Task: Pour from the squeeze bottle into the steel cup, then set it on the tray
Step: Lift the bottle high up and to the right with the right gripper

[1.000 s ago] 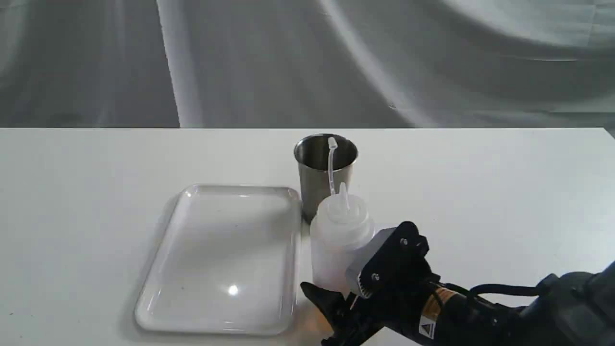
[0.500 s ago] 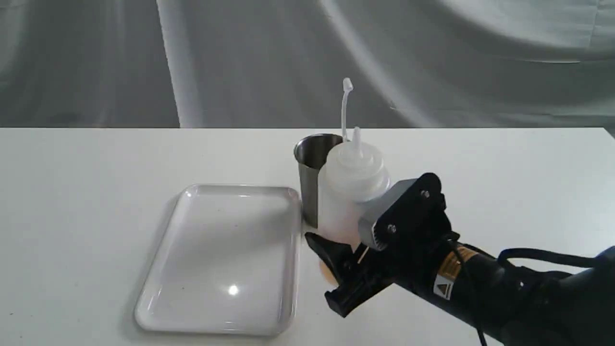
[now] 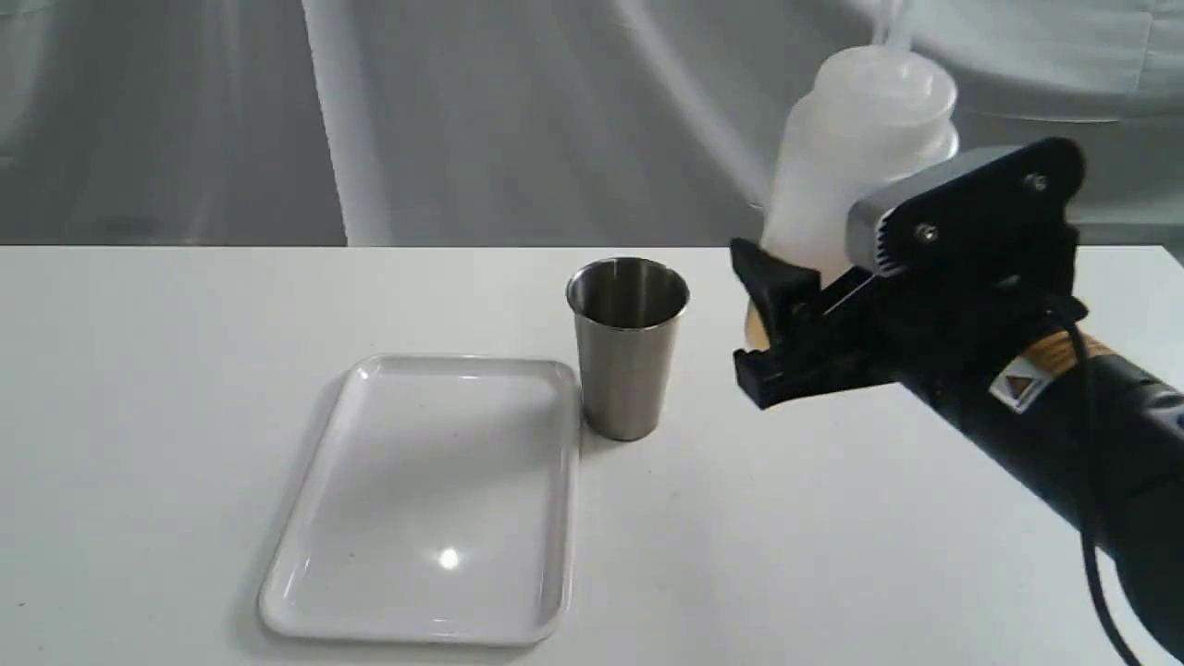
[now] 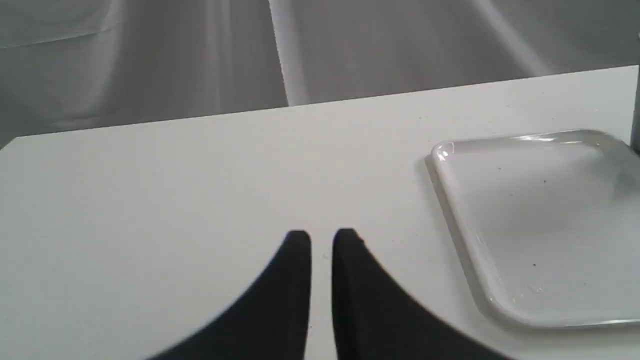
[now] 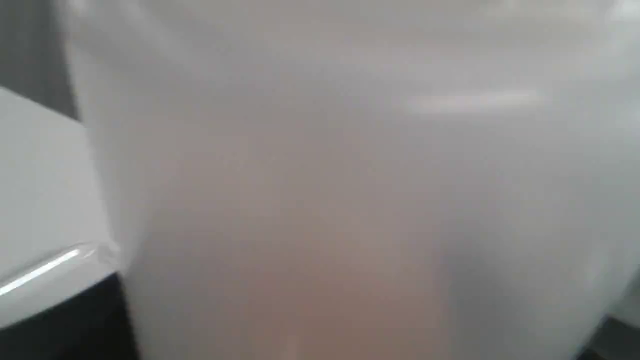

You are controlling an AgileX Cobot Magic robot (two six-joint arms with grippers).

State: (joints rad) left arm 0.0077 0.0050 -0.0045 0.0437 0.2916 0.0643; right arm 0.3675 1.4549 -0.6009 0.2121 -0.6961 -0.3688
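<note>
The squeeze bottle (image 3: 856,139) hangs in the air, nearly upright, above and to the right of the steel cup (image 3: 627,347). Its nozzle runs off the top of the exterior view. Amber shows faintly at its base. My right gripper (image 3: 805,245) is shut on the bottle's lower body. In the right wrist view the bottle's whitish wall (image 5: 350,190) fills almost the whole frame. The cup stands upright on the table, touching nothing, just off the tray's (image 3: 430,499) far right corner. My left gripper (image 4: 321,240) hovers over bare table left of the tray (image 4: 540,220), fingers nearly together, holding nothing.
A white table (image 3: 139,370) carries everything, with a grey draped cloth (image 3: 462,111) behind its far edge. My right arm (image 3: 1064,416) slants in from the lower right over the table's right side.
My right gripper has lifted the bottle from the table in front of the cup and carried it up and to the right. The cup, once partly hidden behind it, now shows in full.
</note>
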